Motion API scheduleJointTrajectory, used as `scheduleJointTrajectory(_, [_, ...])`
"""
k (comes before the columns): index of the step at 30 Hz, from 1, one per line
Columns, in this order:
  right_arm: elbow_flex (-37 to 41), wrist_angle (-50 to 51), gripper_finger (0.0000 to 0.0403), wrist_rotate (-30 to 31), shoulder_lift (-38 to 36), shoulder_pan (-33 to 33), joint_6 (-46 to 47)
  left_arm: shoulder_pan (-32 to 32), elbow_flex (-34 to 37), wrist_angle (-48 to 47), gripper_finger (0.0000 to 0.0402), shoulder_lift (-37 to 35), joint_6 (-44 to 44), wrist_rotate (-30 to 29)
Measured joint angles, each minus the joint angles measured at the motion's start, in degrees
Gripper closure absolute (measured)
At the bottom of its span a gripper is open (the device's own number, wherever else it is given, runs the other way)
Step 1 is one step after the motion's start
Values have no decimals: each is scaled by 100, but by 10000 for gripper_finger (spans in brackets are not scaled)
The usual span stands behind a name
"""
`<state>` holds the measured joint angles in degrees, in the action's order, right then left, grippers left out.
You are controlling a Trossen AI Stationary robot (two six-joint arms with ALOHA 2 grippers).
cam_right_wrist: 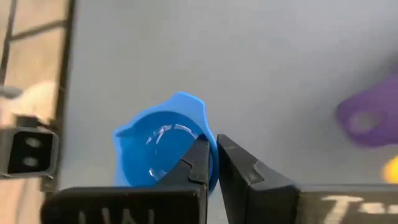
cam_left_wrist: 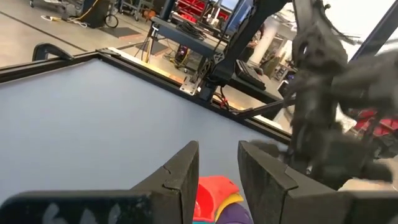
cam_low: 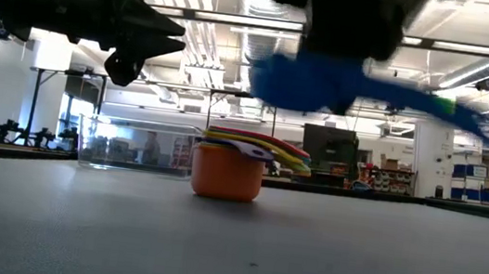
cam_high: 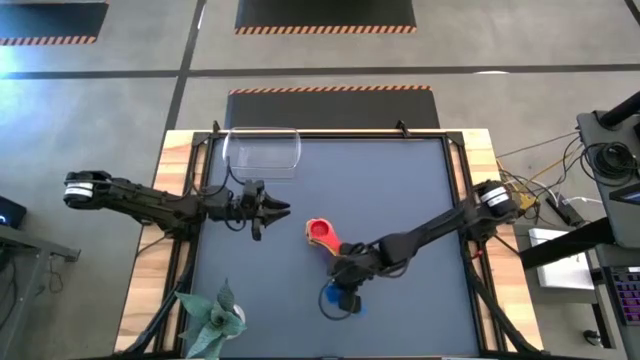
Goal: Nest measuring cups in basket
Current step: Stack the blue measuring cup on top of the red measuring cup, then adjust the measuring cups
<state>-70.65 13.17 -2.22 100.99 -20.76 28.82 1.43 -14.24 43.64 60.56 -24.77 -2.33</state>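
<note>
A stack of nested cups (cam_high: 320,232) stands on the table's middle. In the low view (cam_low: 226,174) the orange cup is outermost, with red, yellow, purple and green handles fanned above it. My right gripper (cam_high: 347,287) is shut on the blue cup (cam_high: 335,300), near of the stack and above the table (cam_low: 326,82). My left gripper (cam_high: 275,215) is open and empty, raised just left of the stack; the stack shows between its fingers in the left wrist view (cam_left_wrist: 214,193). The clear basket (cam_high: 262,152) rests on its base at the far left. My right gripper pinches the blue cup's wall at its rim (cam_right_wrist: 210,144), one finger (cam_right_wrist: 198,160) inside the bowl and the other outside. The fingers come from above, pointing down. The cup is lifted clear of the table (cam_low: 326,82), its opening up.
A green artificial plant (cam_high: 210,315) stands at the near left corner. The stack's purple handle (cam_right_wrist: 370,115) shows in the right wrist view. The table's raised black frame (cam_high: 455,170) runs along its edges. Bare grey mat lies right of the stack.
</note>
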Motion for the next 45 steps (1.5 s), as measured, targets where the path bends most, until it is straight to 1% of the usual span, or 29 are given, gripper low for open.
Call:
scheduleJointTrajectory(3, [-17, -15, 393, 503, -446, 1, -174, 0, 0, 3, 308, 6, -1, 0])
scheduleJointTrajectory(5, [-16, 29, 393, 1026, -755, 49, -372, 0, 0, 3, 308, 6, -2, -2])
scheduleJointTrajectory(8, [-9, 241, 393, 1998, -1138, 245, -634, 0, 0, 13, 308, 6, -20, -2])
scheduleJointTrajectory(10, [-7, 361, 393, 2305, -1299, 477, -693, 0, 0, 23, 308, 8, -20, -2])
scheduleJointTrajectory(12, [-4, 415, 393, 2196, -1398, 749, -712, 0, 0, 31, 308, 11, -20, -2])
scheduleJointTrajectory(16, [2, 414, 394, 1705, -1432, 1223, -773, 0, 0, 30, 308, 13, 1, -4])
scheduleJointTrajectory(21, [11, 440, 394, 1110, -1172, 1646, -781, 0, 0, 28, 308, 13, 20, -4])
scheduleJointTrajectory(27, [17, 365, 394, 926, -665, 1843, -794, 0, 0, -9, 308, 13, 22, -7])
scheduleJointTrajectory(31, [7, 345, 389, 927, -401, 1905, -795, 0, 0, -11, 308, 13, 22, -7])
scheduleJointTrajectory(36, [-39, 286, 362, 925, -342, 1927, -790, 0, 0, -10, 308, 13, 23, -8])
scheduleJointTrajectory(42, [-143, 293, 311, 972, -525, 1931, -933, 0, 0, -14, 308, 13, 24, -11])
scheduleJointTrajectory(45, [-223, 456, 286, 970, -609, 1922, -951, 0, 0, -18, 308, 13, 24, -9])
